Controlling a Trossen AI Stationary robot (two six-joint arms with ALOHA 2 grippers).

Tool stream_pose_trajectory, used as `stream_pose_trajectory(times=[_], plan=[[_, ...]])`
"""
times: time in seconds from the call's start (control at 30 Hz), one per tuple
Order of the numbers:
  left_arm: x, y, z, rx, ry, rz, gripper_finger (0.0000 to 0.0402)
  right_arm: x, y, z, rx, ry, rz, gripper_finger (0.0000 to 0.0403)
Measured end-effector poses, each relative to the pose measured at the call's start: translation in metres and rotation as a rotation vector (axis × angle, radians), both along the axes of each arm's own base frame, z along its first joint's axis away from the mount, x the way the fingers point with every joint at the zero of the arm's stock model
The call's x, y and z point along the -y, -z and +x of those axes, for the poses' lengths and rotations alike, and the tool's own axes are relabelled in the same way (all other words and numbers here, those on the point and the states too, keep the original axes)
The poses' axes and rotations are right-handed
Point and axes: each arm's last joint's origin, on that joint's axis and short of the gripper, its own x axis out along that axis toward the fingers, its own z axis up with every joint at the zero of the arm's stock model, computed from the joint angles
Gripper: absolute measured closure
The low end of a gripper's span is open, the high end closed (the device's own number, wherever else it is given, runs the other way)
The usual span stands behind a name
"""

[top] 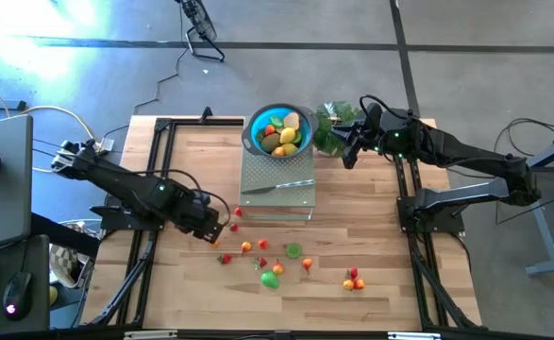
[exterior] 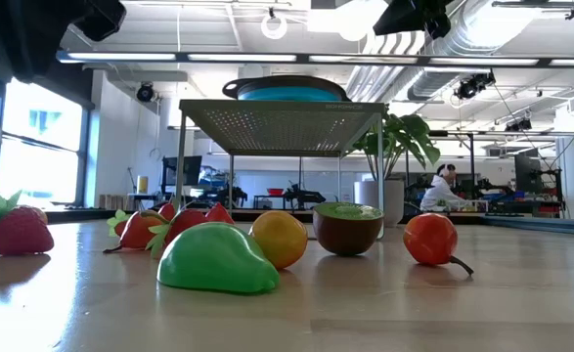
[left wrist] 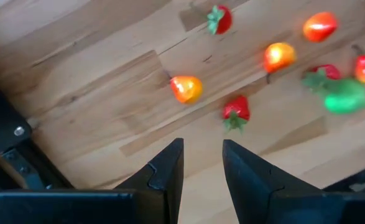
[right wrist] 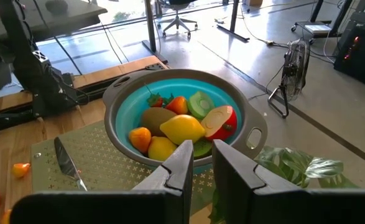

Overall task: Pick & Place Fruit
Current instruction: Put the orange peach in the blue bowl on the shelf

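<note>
Left hand [left wrist: 202, 167] slightly parted, empty, above the fruit [left wrist: 235, 112] (right hand [right wrist: 201, 163] likewise, empty).

Both arms are matte black, jointed and angular, each hand [left wrist: 202, 171] ending in two flat, wedge-shaped black fingers.

No text, label or number can be read anywhere.

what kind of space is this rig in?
Likely an open lab or workshop: exposed ceiling ducts, a concrete floor with a rolling office chair, and a person at workbenches behind the wooden table.
</note>
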Motion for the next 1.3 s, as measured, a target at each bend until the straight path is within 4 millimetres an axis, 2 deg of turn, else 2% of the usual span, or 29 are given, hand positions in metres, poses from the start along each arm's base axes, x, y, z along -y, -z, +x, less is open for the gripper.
stream_pose_trajectory(times=[0.13, 0.4, 0.5, 0.7, 1.03, 1.3], plan=[[0.003, 0.009, 0.007, -0.054, 0.002, 0.01, 0.0277, 0.0, 0.0, 0.0, 0.002, 0.001, 0.003, 0.035], [0.004, 0.024, 0.008, -0.103, -0.041, -0.008, 0.0169, 0.0, 0.0, 0.0, 0.0, 0.0, 0.001, 0.035], [0.004, 0.032, 0.008, -0.104, -0.089, -0.017, 0.0148, 0.0, 0.0, 0.0, 0.0, 0.0, 0.001, 0.035], [0.006, 0.055, 0.016, 0.001, -0.092, -0.024, 0.0144, 0.0, 0.001, 0.0, -0.005, -0.003, 0.003, 0.035], [0.003, 0.093, 0.008, -0.017, -0.152, -0.038, 0.0144, 0.0, 0.001, 0.0, -0.006, -0.004, 0.004, 0.035], [0.005, 0.103, 0.012, 0.051, -0.168, -0.075, 0.0144, 0.0, 0.001, 0.0, -0.007, -0.004, 0.004, 0.035]])
